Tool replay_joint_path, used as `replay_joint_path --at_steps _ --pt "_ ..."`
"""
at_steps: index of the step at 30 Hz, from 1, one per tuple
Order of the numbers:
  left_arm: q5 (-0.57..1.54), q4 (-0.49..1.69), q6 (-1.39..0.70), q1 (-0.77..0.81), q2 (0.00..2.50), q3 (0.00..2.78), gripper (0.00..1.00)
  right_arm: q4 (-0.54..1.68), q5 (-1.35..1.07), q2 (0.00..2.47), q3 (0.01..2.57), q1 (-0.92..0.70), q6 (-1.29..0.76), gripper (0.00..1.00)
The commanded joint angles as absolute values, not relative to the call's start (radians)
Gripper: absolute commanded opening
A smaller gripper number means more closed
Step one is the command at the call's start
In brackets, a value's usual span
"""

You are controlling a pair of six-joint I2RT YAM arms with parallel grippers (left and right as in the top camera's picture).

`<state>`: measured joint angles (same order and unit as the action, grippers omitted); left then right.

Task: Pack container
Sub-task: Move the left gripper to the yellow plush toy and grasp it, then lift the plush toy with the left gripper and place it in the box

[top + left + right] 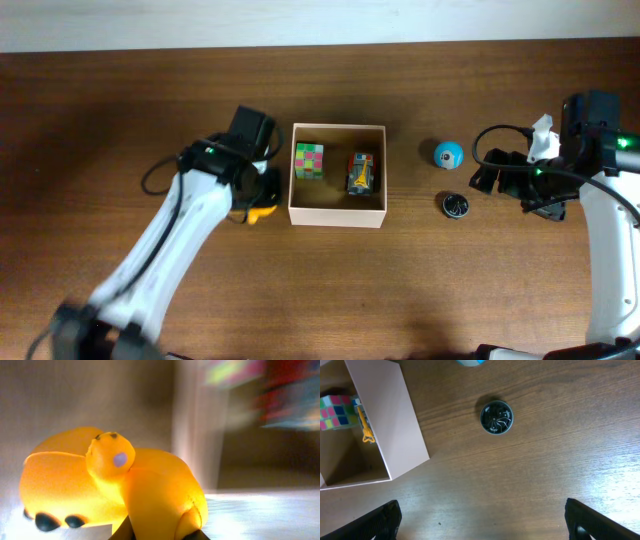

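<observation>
Container point(337, 217) mid-desk point(120, 100), colour cube point(309, 160) inside at 10 o'clock | left end effector point(262, 190) at container's 8 o'clock, holding yellow plush toy point(110, 485) | right end effector point(481, 505) off at 3 o'clock, released, fingers wide over black round disc point(496, 418); blue ball point(449, 153) nearby

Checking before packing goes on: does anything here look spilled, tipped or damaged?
Nothing stands out. The container sits upright with a colourful cube and another toy inside. The yellow toy is held in the left gripper; the blue ball and dark round piece lie on the table outside it, none visibly broken.
</observation>
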<state>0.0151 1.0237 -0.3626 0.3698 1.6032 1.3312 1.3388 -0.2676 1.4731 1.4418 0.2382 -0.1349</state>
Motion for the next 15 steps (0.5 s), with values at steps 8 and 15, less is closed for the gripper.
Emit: replay_joint_path --at_steps 8,15 --pt "-0.087 0.917 -0.371 0.602 1.518 1.46 0.15 1.339 -0.277 1.473 1.458 0.242 -0.135 0.99" --pt "-0.066 0.775 -0.562 0.633 1.752 1.46 0.15 1.34 -0.277 1.473 1.457 0.242 -0.135 0.99"
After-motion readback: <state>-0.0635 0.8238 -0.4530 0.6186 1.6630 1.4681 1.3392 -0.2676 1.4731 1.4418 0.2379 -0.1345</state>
